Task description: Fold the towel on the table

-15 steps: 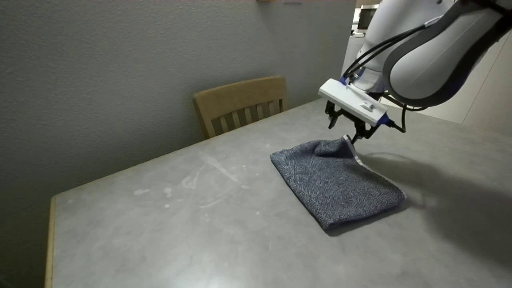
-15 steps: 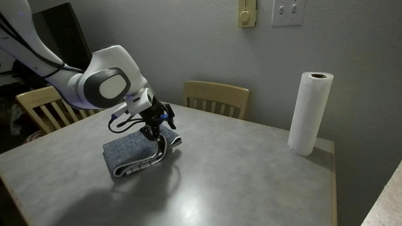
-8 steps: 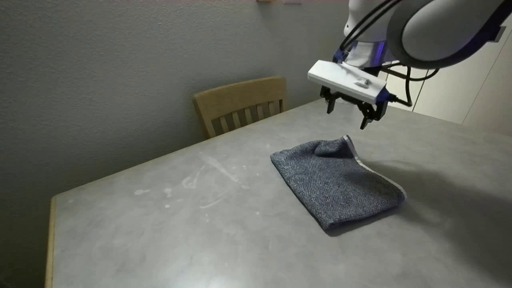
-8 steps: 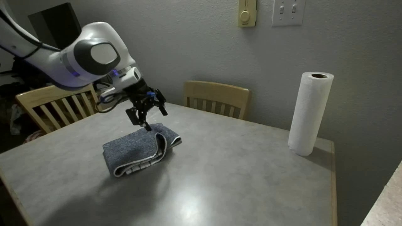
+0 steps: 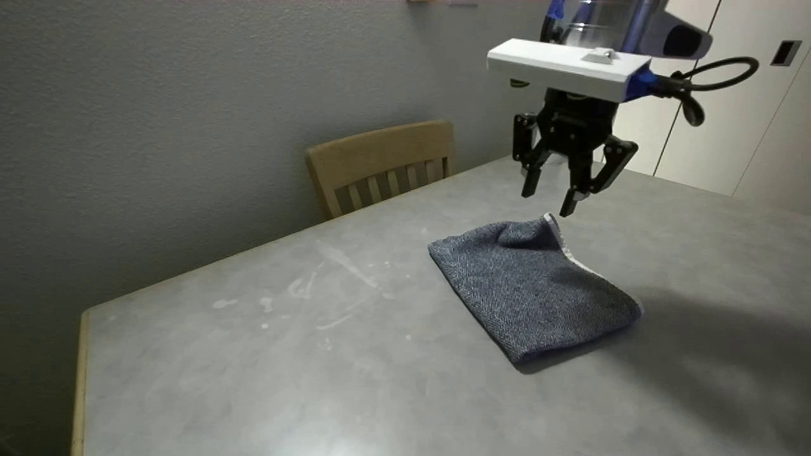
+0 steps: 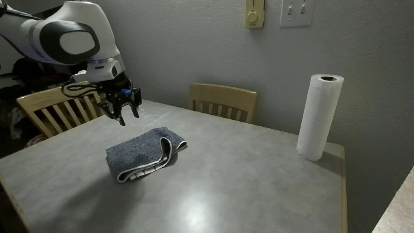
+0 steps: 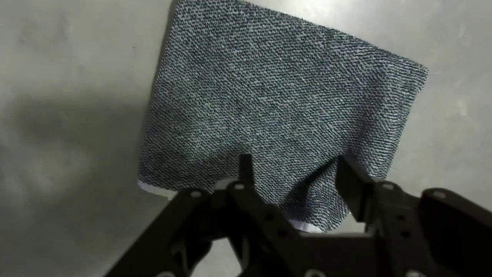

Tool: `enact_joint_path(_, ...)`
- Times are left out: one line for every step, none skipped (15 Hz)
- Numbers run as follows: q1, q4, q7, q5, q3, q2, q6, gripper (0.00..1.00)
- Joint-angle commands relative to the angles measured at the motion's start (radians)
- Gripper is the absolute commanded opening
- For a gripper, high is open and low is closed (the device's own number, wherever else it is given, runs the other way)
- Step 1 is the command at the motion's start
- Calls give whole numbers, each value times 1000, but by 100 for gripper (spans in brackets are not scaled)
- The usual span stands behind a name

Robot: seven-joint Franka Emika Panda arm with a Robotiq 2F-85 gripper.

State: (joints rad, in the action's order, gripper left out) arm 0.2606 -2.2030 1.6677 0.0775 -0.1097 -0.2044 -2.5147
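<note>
The blue-grey towel lies folded over in layers on the light grey table. In an exterior view the folded towel shows its white-edged side, with a raised loop at one corner and a striped layer inside. My gripper hangs in the air above and behind that raised corner, pointing down and apart from the cloth. In the wrist view the gripper is open, with a wide gap and nothing held; the towel spreads beneath it, a crease running between the fingers. The arm hides part of its white edge.
A paper towel roll stands upright near the table's far end. Wooden chairs back onto the table's wall side, and a further chair is behind the arm. A grey wall runs along that side.
My gripper has risen off the towel's raised corner and drawn back, and the hand has turned to point more straight down. Its fingers stand somewhat closer together. The towel keeps its place and shape.
</note>
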Motion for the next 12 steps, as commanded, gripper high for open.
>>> enact_joint_path(-81,-37,10,46,46,-15,-37,28)
enact_joint_path(-88,-27,25,8,37,-40,-48,22)
enact_joint_path(-96,-17,18,-8,35,-65,-63,14)
enact_joint_path(-106,-7,0,-4,39,-94,-90,8)
enact_joint_path(-114,6,-12,2,41,-126,-115,2)
enact_joint_path(-126,25,-37,30,52,-162,-128,0)
enact_joint_path(-137,44,-60,52,60,-198,-139,0)
enact_joint_path(-143,61,-75,65,66,-226,-145,0)
enact_joint_path(-148,79,-88,75,70,-256,-152,0)
enact_joint_path(-150,97,-97,76,71,-281,-152,0)
enact_joint_path(-139,116,-89,57,58,-308,-145,0)
enact_joint_path(-102,135,-39,5,14,-337,-124,0)
